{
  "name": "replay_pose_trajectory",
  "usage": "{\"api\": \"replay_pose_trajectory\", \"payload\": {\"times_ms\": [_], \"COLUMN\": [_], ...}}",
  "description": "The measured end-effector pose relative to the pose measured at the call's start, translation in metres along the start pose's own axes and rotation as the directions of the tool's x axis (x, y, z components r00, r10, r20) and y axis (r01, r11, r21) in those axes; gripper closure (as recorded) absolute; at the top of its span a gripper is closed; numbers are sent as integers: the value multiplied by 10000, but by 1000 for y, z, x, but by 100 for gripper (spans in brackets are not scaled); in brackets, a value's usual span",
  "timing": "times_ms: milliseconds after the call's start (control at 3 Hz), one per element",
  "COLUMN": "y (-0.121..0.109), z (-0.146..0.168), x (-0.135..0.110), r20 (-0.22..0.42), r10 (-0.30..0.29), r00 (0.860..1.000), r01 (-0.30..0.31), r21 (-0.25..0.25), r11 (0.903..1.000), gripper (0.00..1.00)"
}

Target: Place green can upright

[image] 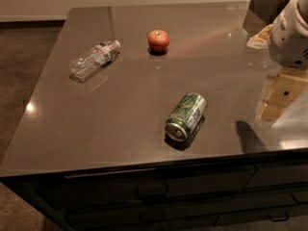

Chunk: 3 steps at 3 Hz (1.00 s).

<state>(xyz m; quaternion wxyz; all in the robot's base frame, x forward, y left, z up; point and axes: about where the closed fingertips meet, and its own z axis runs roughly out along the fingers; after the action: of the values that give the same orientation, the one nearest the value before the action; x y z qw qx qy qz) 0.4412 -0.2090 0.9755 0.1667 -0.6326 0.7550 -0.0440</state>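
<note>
Gripper [276,102] far right; green can [186,115] lies near front edge.

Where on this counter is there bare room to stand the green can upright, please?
Widest: front left of the counter, bordered by the water bottle, the lying green can and the front edge. Also free between apple and can. Crowded: right edge, where the gripper hangs.

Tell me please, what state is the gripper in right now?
Gripper: right edge, above the table, apart from the green can; open and empty.
</note>
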Motion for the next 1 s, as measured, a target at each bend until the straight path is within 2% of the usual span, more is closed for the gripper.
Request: {"api": "replay_pose_trajectory", "payload": {"times_ms": [333, 667, 1000], "y": [2, 8, 16], "z": [19, 43, 65], "x": [-5, -11, -26], "r20": [200, 604, 1348], "r10": [-1294, -2551, -3621], "r00": [9914, 9650, 9223], "r01": [1302, 2600, 3787], "r21": [-444, -983, -1298], "r11": [9905, 9606, 9164], "gripper": [0, 0, 0]}}
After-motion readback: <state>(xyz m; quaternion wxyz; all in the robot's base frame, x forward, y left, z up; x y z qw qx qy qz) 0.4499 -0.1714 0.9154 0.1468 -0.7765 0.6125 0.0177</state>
